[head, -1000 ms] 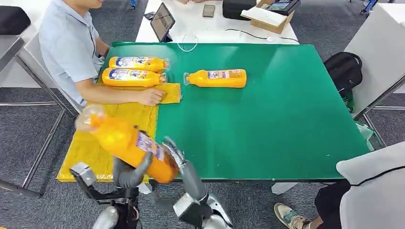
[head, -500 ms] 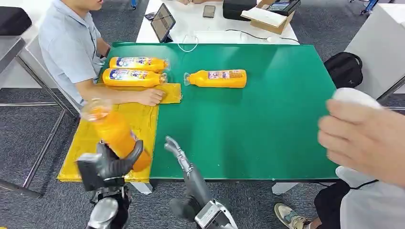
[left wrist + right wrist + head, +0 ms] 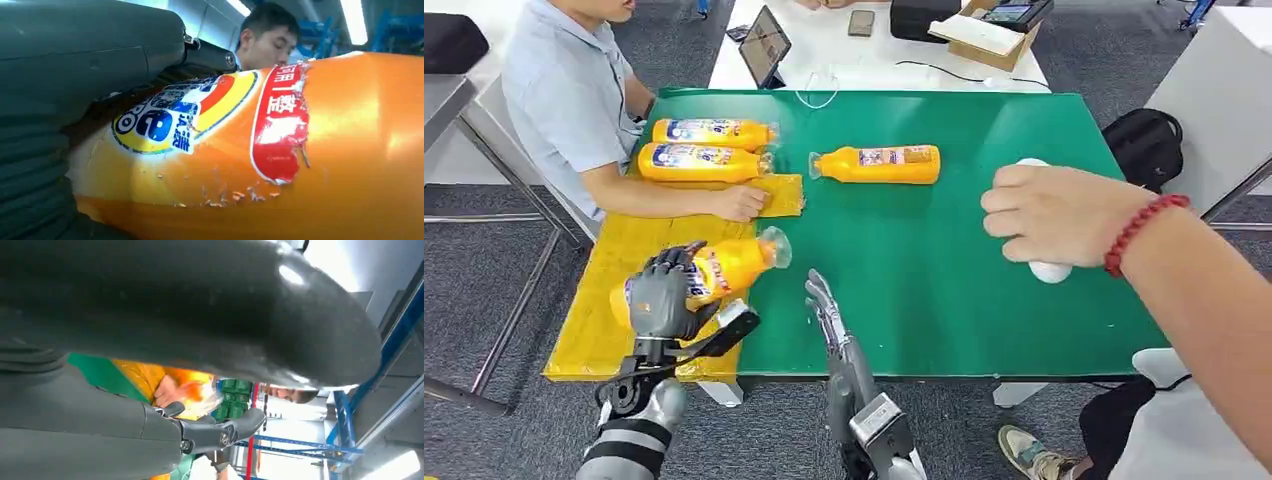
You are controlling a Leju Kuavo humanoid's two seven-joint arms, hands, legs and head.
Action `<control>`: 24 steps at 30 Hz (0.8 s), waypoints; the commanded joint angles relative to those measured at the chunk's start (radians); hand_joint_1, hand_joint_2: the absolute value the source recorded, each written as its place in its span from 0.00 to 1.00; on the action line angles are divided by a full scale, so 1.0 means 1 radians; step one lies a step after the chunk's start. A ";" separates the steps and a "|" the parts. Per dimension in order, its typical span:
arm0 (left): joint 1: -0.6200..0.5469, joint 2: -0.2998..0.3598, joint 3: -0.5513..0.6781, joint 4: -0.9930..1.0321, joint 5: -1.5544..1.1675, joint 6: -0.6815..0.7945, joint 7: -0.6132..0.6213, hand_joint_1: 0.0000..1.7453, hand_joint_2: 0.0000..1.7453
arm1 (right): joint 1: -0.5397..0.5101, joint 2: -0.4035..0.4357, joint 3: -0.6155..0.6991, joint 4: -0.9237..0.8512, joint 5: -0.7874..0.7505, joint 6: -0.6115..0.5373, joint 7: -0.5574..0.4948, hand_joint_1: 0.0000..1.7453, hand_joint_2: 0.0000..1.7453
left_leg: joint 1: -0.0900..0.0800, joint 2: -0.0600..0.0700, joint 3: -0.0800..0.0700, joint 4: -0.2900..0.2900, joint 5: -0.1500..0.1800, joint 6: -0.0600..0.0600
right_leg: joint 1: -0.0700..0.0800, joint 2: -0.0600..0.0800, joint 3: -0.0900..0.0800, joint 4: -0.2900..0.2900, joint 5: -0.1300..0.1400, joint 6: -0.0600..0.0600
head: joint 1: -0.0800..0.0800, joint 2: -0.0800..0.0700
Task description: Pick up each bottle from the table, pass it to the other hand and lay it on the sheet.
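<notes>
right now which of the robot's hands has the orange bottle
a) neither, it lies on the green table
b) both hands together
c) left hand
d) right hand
c) The left hand grips the orange bottle over the yellow sheet, while the right hand is apart from it with its fingers stretched out and holding nothing.

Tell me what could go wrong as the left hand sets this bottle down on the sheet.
1. The seated person's hand rests on the yellow sheet just beyond the held bottle; lowering further forward could hit it.
2. The bottle lies sideways in the left hand with its clear cap end past the sheet's edge, so it may roll onto the green table.
3. Another person's hand reaches over the table near the open right hand.
</notes>
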 commanded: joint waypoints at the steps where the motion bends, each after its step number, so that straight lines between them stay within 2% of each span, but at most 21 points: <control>1: -0.145 0.074 -0.087 0.252 -0.008 0.000 0.084 1.00 1.00 | -0.018 0.017 -0.007 0.090 -0.003 -0.009 0.001 0.00 0.00 | 0.001 0.000 0.002 -0.001 0.000 -0.001 | 0.001 0.000 0.002 0.000 0.000 -0.002 | 0.000 0.000; 2: -0.183 0.095 -0.117 0.324 -0.150 0.000 0.183 1.00 1.00 | -0.024 0.021 -0.005 0.122 -0.018 0.000 0.001 0.00 0.00 | 0.001 0.000 0.002 -0.001 0.000 -0.002 | 0.002 -0.001 0.003 -0.001 0.000 -0.003 | 0.000 0.000; 6: -0.322 0.075 -0.064 0.640 -0.038 -0.015 0.172 1.00 1.00 | -0.022 0.026 -0.018 0.152 -0.029 -0.022 0.001 0.00 0.00 | 0.001 -0.003 0.003 -0.001 0.001 -0.002 | 0.001 -0.002 0.004 -0.001 0.000 -0.002 | 0.000 0.000; 7: -0.345 0.064 -0.048 0.690 0.004 -0.093 0.146 0.96 1.00 | -0.021 0.026 -0.026 0.169 -0.031 -0.021 0.001 0.00 0.00 | 0.001 -0.003 0.003 -0.001 0.001 -0.001 | 0.001 -0.002 0.004 -0.001 0.000 -0.002 | 0.000 0.000; 8: -0.347 0.059 -0.047 0.695 0.015 -0.109 0.135 0.77 1.00 | -0.020 0.024 -0.031 0.173 -0.031 -0.024 0.001 0.00 0.00 | 0.002 -0.003 0.003 -0.001 0.001 -0.002 | 0.002 -0.003 0.005 -0.001 0.000 -0.002 | 0.000 0.000; 9: -0.345 0.049 -0.034 0.706 0.067 -0.188 0.093 0.31 1.00 | -0.013 0.026 -0.043 0.184 -0.030 -0.021 0.002 0.00 0.00 | 0.001 -0.003 0.003 -0.001 0.001 -0.002 | 0.001 -0.003 0.004 -0.001 0.000 -0.002 | 0.000 0.000; 10: -0.339 0.046 -0.035 0.704 0.068 -0.185 0.092 0.04 1.00 | -0.012 0.024 -0.045 0.184 -0.028 -0.020 0.001 0.00 0.00 | 0.002 -0.003 0.003 0.000 0.001 -0.002 | 0.002 -0.003 0.005 -0.001 0.000 -0.003 | 0.000 0.000; 11: -0.327 0.040 -0.030 0.696 0.119 -0.274 0.045 0.00 1.00 | -0.008 0.029 -0.058 0.195 -0.023 -0.016 0.001 0.00 0.00 | 0.001 -0.003 0.004 -0.001 0.001 -0.002 | 0.002 -0.002 0.005 -0.002 0.000 -0.002 | 0.000 0.000; 16: -0.251 0.030 -0.066 0.602 0.332 -0.495 -0.101 0.00 1.00 | -0.006 0.045 -0.092 0.216 0.001 -0.003 0.001 0.00 0.00 | 0.001 0.000 0.005 -0.002 0.000 -0.002 | 0.001 0.000 0.006 -0.002 0.000 -0.002 | 0.000 0.000; 20: -0.221 0.021 -0.088 0.528 0.481 -0.556 -0.151 0.00 1.00 | -0.002 0.048 -0.105 0.213 0.013 -0.008 0.001 0.00 0.00 | 0.000 -0.006 0.009 -0.002 0.001 -0.001 | 0.000 -0.006 0.011 -0.002 0.000 -0.002 | 0.000 0.000; 24: -0.222 0.018 -0.090 0.526 0.481 -0.557 -0.151 0.00 1.00 | -0.002 0.047 -0.105 0.213 0.014 -0.008 0.001 0.00 0.00 | 0.000 -0.006 0.011 -0.002 0.001 -0.002 | 0.000 -0.005 0.013 -0.002 0.000 -0.002 | 0.000 0.000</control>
